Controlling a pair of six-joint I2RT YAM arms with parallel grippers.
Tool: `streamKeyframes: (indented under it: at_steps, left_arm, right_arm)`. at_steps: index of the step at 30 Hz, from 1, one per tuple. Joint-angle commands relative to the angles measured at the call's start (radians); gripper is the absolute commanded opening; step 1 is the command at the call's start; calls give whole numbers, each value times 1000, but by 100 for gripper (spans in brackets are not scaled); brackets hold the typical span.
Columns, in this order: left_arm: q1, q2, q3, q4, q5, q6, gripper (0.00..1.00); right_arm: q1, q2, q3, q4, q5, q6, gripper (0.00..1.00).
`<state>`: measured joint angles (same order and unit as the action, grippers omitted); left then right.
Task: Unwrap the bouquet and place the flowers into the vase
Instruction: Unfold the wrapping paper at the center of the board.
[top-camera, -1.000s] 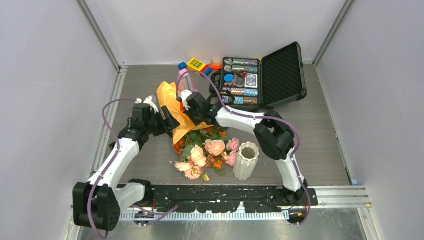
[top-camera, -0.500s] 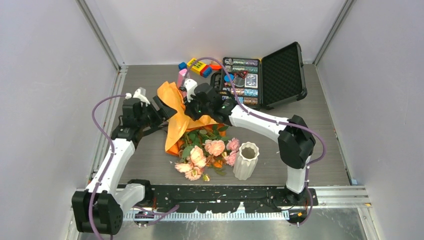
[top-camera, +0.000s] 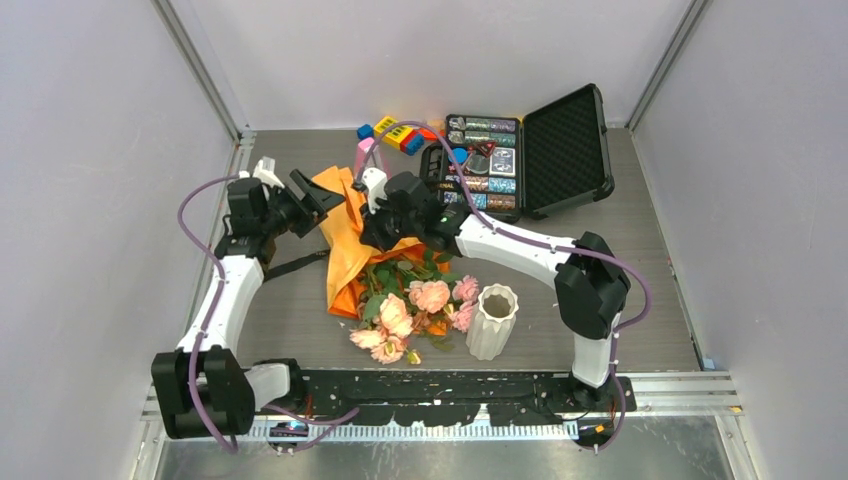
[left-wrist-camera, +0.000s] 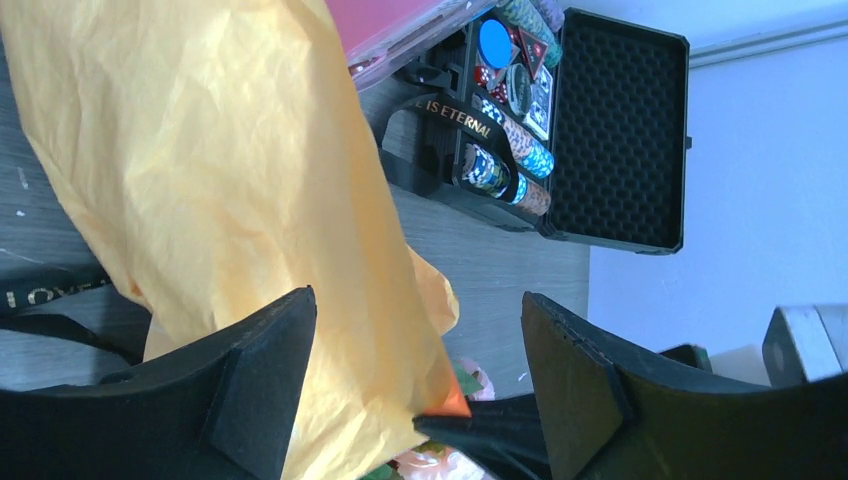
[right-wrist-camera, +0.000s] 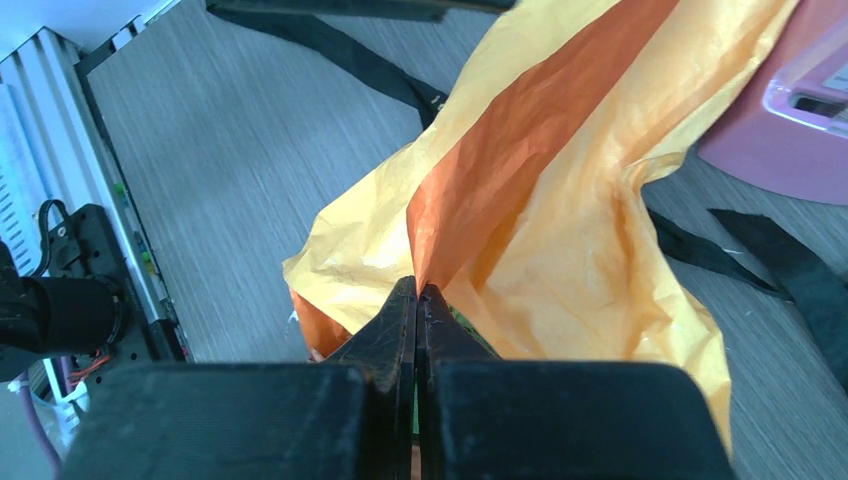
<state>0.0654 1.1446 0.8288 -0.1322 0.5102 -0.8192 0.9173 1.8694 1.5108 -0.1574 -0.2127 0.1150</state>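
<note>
Right gripper (right-wrist-camera: 418, 295) clamped, apparently on fold of paper (right-wrist-camera: 560, 230). Left gripper (left-wrist-camera: 418, 300) spread wide, paper between jaws. Flowers (top-camera: 405, 305) lie beside vase (top-camera: 492, 320).

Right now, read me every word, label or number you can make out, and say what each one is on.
"IS ETERNAL": gold letters on the black ribbon beside the open black case.
"LOVE": gold letters on another stretch of black ribbon, beside the orange paper.
Chips in the case: print too small to read.
Yellow block: marks too blurred to read.
</note>
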Motion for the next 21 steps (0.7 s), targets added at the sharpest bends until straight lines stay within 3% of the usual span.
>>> streamKeyframes:
  at_steps: [1,10,16,18,21]
  left_arm:
    - [0,36,69,-21,70,60,77]
    - [0,69,72,-91,41,139,74]
    - [-11,120,94,-130,48,182,64]
    - [-12,129,96,-130,57,188,55]
    - [-12,131,103,-140,53,205,32]
  right_arm:
    - [21,-14,39,20,-47,13,0]
    - [45,20,81,1,-52,5,0]
    - [53,40,107,-21,-53,0,0]
    - [57,43,112,-28,-51,-4,0]
    - [61,42,115,-39,-43,-8,0]
